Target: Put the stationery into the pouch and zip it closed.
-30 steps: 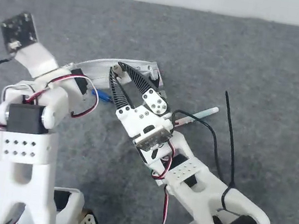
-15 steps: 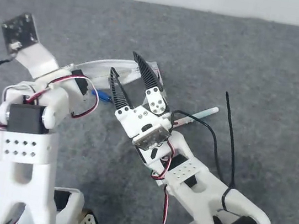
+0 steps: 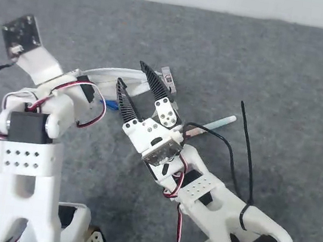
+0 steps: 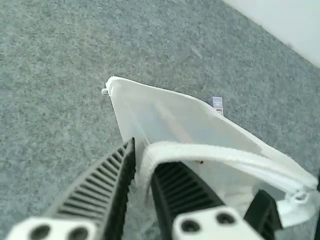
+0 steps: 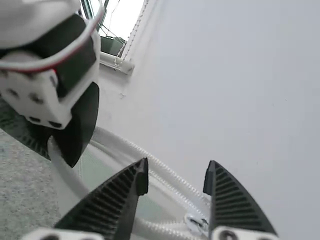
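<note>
Arms stand on the near side of the pouch (image 3: 111, 73), two white ones side by side, and everything here is called off that pouch. Closest to us, off the pouch's right end and well apart from it, a thin black cable (image 3: 247, 145) trails along by the right arm. A step nearer the pouch, a pen (image 3: 220, 121) with a pale tip lies flat, near that right end but not touching, its lower part hidden under the right arm. Just on the pouch's near side, between the arms, a bit of something blue (image 3: 111, 104) peeks out; what it is I cannot tell. Now the right gripper (image 3: 131, 73): released, black fingers spread wide, nothing between them, poised at the pouch's right half. Its own wrist view has that gripper (image 5: 177, 167) straddling the white zip rim of the pouch (image 5: 100, 170), though contact I cannot call. The left gripper (image 4: 142, 152) is at the pouch's left end, clenched on the zip rim, pinching the white edge between its ribbed fingers. From there the translucent pouch (image 4: 185, 125) stretches away, mouth gaping. At its right end sits a small grey tab (image 3: 166, 76). Beyond the pouch, the grey worktop (image 3: 290, 61) runs back to a pale wall.
</note>
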